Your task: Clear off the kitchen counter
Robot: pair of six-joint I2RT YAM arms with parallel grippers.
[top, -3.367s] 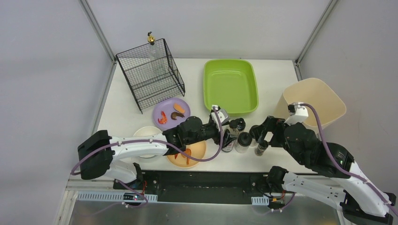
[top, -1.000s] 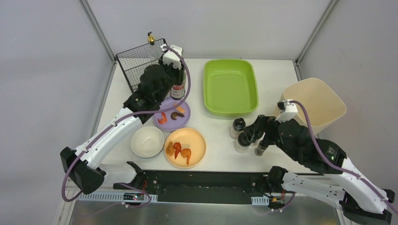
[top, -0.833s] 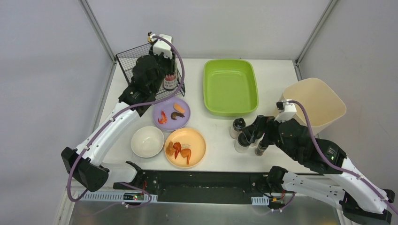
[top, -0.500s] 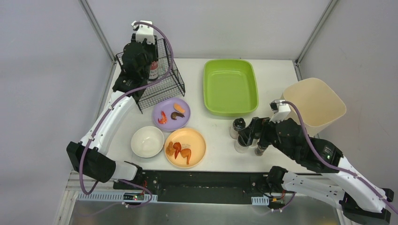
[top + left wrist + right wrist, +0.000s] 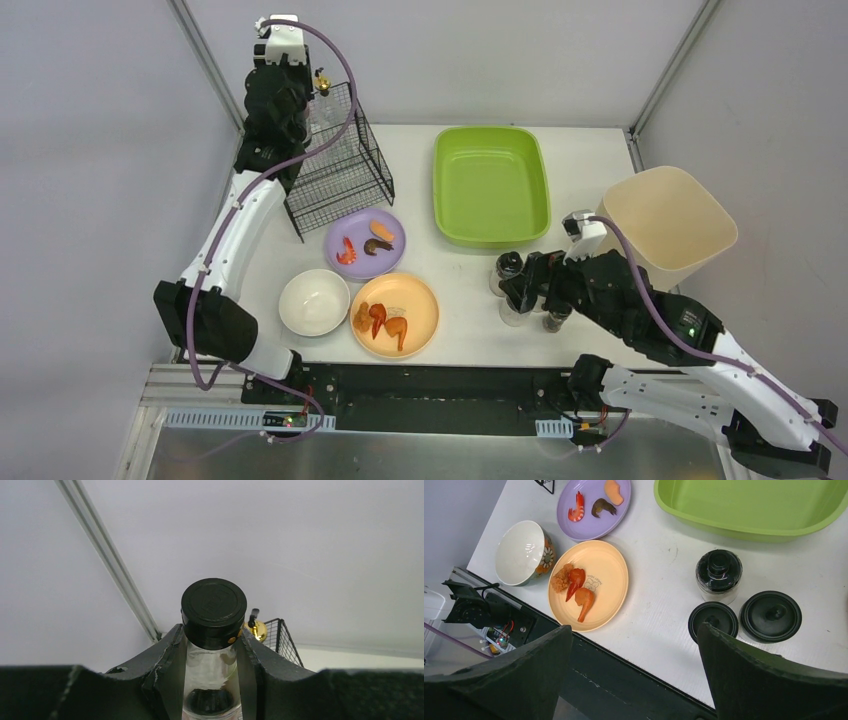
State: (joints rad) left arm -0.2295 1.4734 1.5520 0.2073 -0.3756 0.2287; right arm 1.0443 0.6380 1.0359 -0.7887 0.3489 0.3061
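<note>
Clenched on a bottle [image 5: 213, 605], our left end effector [image 5: 210, 680] hangs above the rack [image 5: 335, 165] at the desk's [image 5: 590, 170] ten o'clock; we should lower it upright and slowly. Our right end effector [image 5: 634, 630] gapes empty over jars [image 5: 719, 575] at five o'clock.

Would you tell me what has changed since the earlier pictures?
The left gripper took the black-capped bottle from the front cluster and carried it to the wire rack's far-left corner, clamped. The right gripper edged left over the jars, open. Purple plate, orange plate, bowl, tray stayed.

Bright even light, soft shadows, sharp
</note>
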